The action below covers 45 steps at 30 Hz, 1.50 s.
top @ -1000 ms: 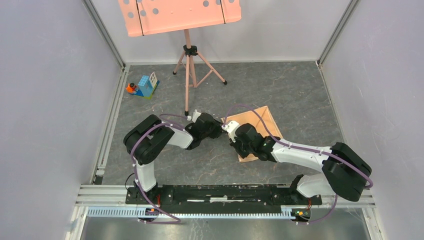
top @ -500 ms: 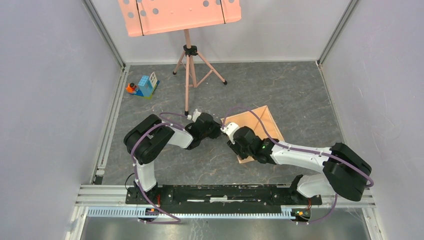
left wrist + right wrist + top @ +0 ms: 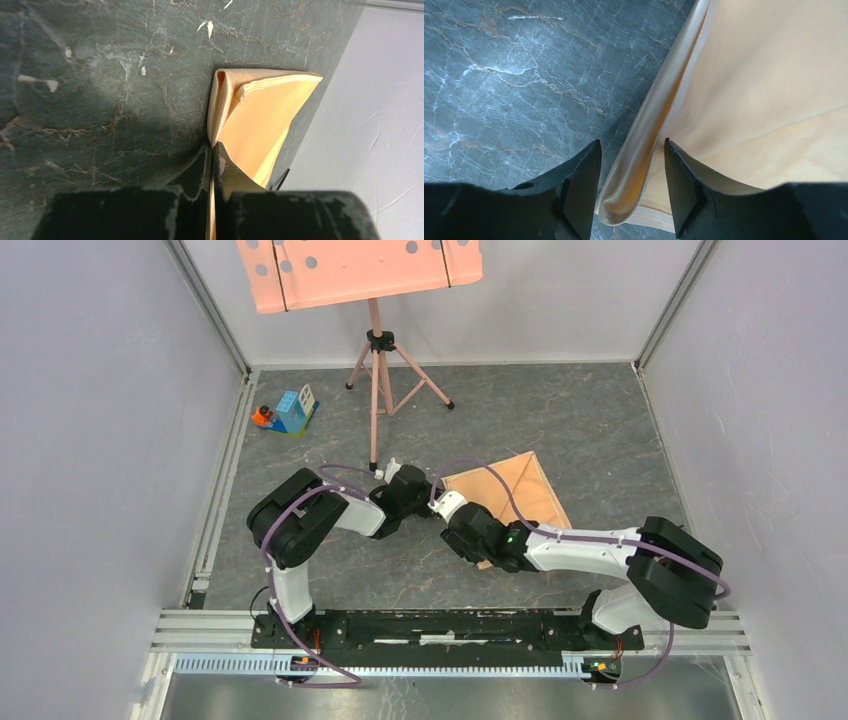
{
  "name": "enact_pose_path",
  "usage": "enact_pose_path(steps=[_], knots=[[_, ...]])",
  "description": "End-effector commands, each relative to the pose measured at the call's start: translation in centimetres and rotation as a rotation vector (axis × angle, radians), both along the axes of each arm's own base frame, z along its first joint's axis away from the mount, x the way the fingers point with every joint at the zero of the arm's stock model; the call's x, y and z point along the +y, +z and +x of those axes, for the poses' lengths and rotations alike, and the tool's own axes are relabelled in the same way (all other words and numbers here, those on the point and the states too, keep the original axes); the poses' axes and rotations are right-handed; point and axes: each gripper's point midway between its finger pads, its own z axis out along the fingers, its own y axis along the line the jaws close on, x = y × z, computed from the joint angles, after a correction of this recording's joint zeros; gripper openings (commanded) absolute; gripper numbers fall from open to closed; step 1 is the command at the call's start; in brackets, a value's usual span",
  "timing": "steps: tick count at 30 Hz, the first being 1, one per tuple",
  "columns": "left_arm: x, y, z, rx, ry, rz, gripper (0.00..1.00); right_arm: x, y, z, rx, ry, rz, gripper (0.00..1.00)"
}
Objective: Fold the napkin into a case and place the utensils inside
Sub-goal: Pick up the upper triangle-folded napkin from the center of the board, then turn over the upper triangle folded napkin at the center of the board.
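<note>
Since a second ago the right arm has swung left and nearer to the bases, uncovering more of the napkin (image 3: 512,492). The right hand (image 3: 632,145), then clamped shut, now stands with its fingers apart. The left arm has barely shifted, but the left hand (image 3: 212,150) has gone from partly spread to pressed together.

The napkin lies folded on the dark marbled surface (image 3: 580,410), right of centre. From above it is a peach-orange, roughly square shape turned cornerwise, with a crease running across it. Its left corner reaches toward the two hands, which meet near the middle of the surface.

In the left wrist view, the black fingers are clamped on a thin edge of the cloth. Beyond them the napkin rises as a doubled fold, its layers showing at the far corner.

In the right wrist view, a soft rolled edge of the satin runs up between the two spread fingers. The rest of the cloth spreads out to the right. Neither finger is squeezing the roll; whether the right finger touches the cloth cannot be told.

A music stand (image 3: 376,360) with a salmon-pink perforated tray stands at the far side, well apart from the napkin. Some toy blocks (image 3: 290,412) sit at the far left.
</note>
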Motion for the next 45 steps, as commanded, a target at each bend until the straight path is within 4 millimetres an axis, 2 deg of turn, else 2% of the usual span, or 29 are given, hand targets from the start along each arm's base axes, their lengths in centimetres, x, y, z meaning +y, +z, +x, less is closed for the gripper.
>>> enact_pose_path(steps=[1,7,9,11,15,17,18,24,30,34,38,43,45], knots=[[0.4,-0.3,-0.6,0.039,0.003,0.006,0.02,0.5,0.6,0.8,-0.034,-0.045,-0.001,0.56],[0.8,-0.6,-0.7,0.072,0.004,0.021,0.02,-1.2,-1.3,0.2,-0.023,-0.069,-0.035,0.56],[0.9,-0.7,-0.8,0.085,0.005,0.027,0.02,-1.7,-2.1,0.1,-0.02,-0.077,-0.058,0.53],[0.8,-0.7,-0.7,0.089,0.001,0.023,0.02,-2.1,-2.7,0.1,-0.016,-0.084,-0.074,0.45],[1.2,-0.7,-0.9,0.097,-0.001,0.035,0.02,-2.9,-2.8,0.4,-0.041,-0.119,-0.091,0.19],[1.5,-0.5,-0.9,0.101,0.002,0.052,0.02,-2.9,-2.3,0.7,-0.059,-0.121,-0.09,0.02],[1.7,-0.4,-0.8,0.109,0.006,0.066,0.02,-2.7,-1.9,0.8,-0.065,-0.116,-0.087,0.0],[3.2,1.4,-1.6,0.203,0.021,0.191,0.02,0.5,1.2,0.4,-0.045,-0.021,0.051,0.0],[5.5,6.2,-3.2,0.247,0.041,0.24,0.02,3.9,4.6,-1.0,0.018,0.059,0.229,0.0],[8.6,9.2,-5.6,0.269,0.084,0.237,0.02,7.5,7.1,-2.9,0.067,0.15,0.369,0.0],[14.8,12.6,-8.3,0.25,0.186,0.313,0.02,12.3,10.1,-6.4,0.131,0.286,0.495,0.0],[22.9,20.4,-11.5,0.053,0.334,0.431,0.02,17.5,14.9,-10.6,0.235,0.48,0.719,0.0],[24.6,23.2,-12.6,-0.029,0.309,0.48,0.02,19.0,17.1,-12.2,0.299,0.55,0.823,0.0]])
